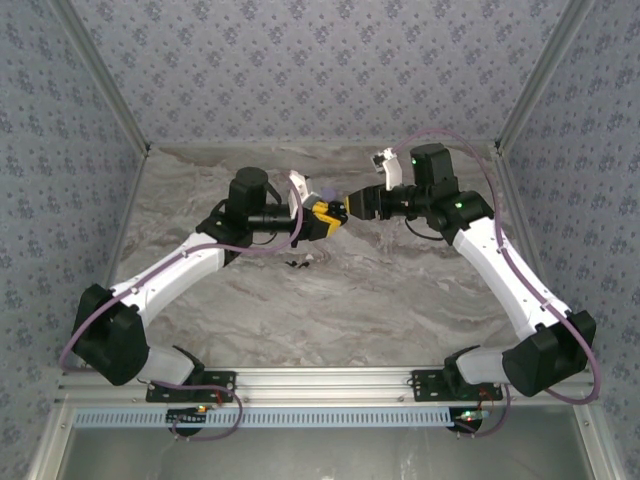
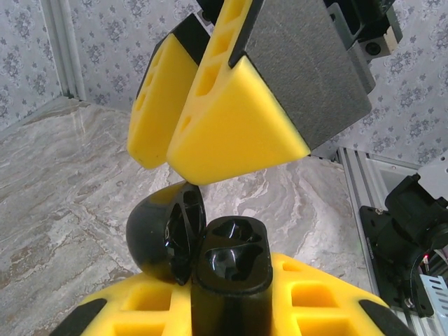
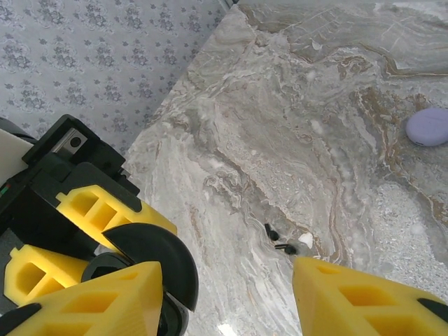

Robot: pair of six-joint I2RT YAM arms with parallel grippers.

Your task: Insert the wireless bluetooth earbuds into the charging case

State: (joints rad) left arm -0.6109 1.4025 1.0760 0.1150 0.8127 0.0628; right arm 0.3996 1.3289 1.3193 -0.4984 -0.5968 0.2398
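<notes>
Charging case (image 2: pixel 231 280): black, small, clamped by its body between the yellow fingers of the left hand (image 1: pixel 322 215), held up off the counter (image 3: pixel 294 105). Had its round lid swung open to the side, with two bare sockets turned toward the other hand. Looked light, stiff and glossy, so likely slippery against the foam. Judged best held low on the body, as here, and never by the lid with its weak-looking hinge.

Right hand (image 3: pixel 234 297): hovered just over the open case, fingers about half spread, holding nothing.

Earbuds (image 3: pixel 281 239): probably the few tiny bits, dark with one pale, lying on the counter near the hands; too small to tell for sure. Would be very light, smooth and quick to roll or flick away. Better pinched softly with the fingertips, across the widest part.

Closed lilac puck (image 3: pixel 427 127): lay well apart on the counter, perhaps a second case.
</notes>
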